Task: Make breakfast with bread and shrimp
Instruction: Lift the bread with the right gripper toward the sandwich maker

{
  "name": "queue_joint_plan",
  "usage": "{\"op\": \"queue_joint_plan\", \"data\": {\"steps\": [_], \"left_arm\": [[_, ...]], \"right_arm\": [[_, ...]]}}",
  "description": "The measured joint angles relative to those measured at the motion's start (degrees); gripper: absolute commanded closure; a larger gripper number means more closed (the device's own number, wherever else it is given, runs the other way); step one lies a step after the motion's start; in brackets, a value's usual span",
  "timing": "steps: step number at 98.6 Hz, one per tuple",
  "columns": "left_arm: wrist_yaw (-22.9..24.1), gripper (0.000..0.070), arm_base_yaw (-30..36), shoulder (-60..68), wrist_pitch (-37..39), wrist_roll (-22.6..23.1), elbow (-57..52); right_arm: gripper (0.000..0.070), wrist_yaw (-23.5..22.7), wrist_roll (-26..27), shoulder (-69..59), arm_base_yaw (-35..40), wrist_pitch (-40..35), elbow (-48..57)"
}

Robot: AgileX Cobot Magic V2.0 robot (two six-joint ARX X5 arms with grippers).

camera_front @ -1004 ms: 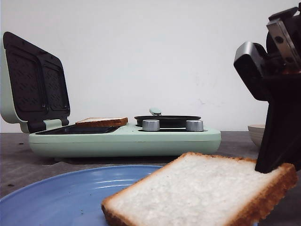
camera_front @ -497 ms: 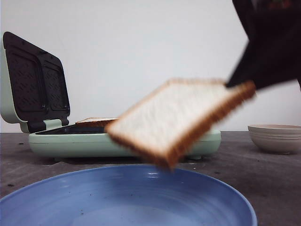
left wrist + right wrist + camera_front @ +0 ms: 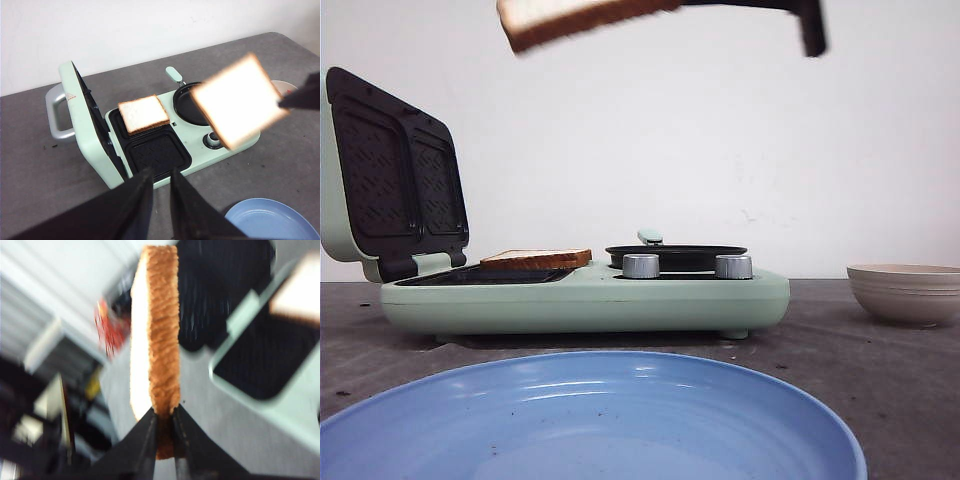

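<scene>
One slice of bread (image 3: 578, 18) (image 3: 239, 102) (image 3: 156, 325) hangs high in the air over the pan side of the mint-green sandwich maker (image 3: 580, 297) (image 3: 165, 145). My right gripper (image 3: 686, 4) (image 3: 164, 416) is shut on its crust edge. A second slice of bread (image 3: 536, 259) (image 3: 143, 113) lies flat on the maker's far black plate; the near plate (image 3: 157, 152) is bare. My left gripper (image 3: 161, 173) hovers short of the maker, open by a narrow gap, holding nothing. The shrimp are out of view.
The maker's lid (image 3: 395, 170) stands open at the left. A black frying pan (image 3: 675, 255) and two knobs (image 3: 641, 266) are on its right half. A blue plate (image 3: 620, 410) (image 3: 267, 222) lies nearest me; a beige bowl (image 3: 905, 292) sits far right.
My right gripper has lifted the bread slice from just above the blue plate up and to the left, to the top of the front view. The slice on the maker has stayed put.
</scene>
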State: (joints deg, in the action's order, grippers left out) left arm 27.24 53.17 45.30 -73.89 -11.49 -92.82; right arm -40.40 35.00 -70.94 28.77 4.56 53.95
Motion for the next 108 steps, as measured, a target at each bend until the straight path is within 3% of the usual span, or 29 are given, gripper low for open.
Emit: {"op": "queue_joint_plan", "data": {"steps": [14, 31, 47, 60, 70, 95, 108], "left_arm": [[0.0, 0.0688, 0.0, 0.0, 0.0, 0.5, 0.0], [-0.1, 0.0688, 0.0, 0.0, 0.0, 0.8, 0.0], [-0.2, 0.0688, 0.0, 0.0, 0.0, 1.1, 0.0], [-0.2, 0.0688, 0.0, 0.0, -0.1, 1.1, 0.0], [-0.2, 0.0688, 0.0, 0.0, 0.2, 1.3, 0.0], [-0.2, 0.0688, 0.0, 0.0, 1.2, 1.5, 0.0], [-0.2, 0.0688, 0.0, 0.0, 1.1, 1.5, 0.0]], "right_arm": [[0.0700, 6.0, 8.0, -5.7, 2.2, 9.3, 0.0], [0.0700, 8.5, 13.8, -13.9, 5.0, 14.6, 0.3], [0.0700, 12.0, 15.6, -20.7, 7.8, 14.6, 3.4], [0.0700, 12.0, 16.5, -24.6, 9.2, 14.3, 7.3], [0.0700, 12.3, 16.5, -27.9, 9.9, 12.2, 11.0], [0.0700, 18.6, 16.5, -31.2, 10.6, 4.9, 13.3], [0.0700, 18.6, 16.5, -31.2, 10.2, 3.5, 13.3]]}}
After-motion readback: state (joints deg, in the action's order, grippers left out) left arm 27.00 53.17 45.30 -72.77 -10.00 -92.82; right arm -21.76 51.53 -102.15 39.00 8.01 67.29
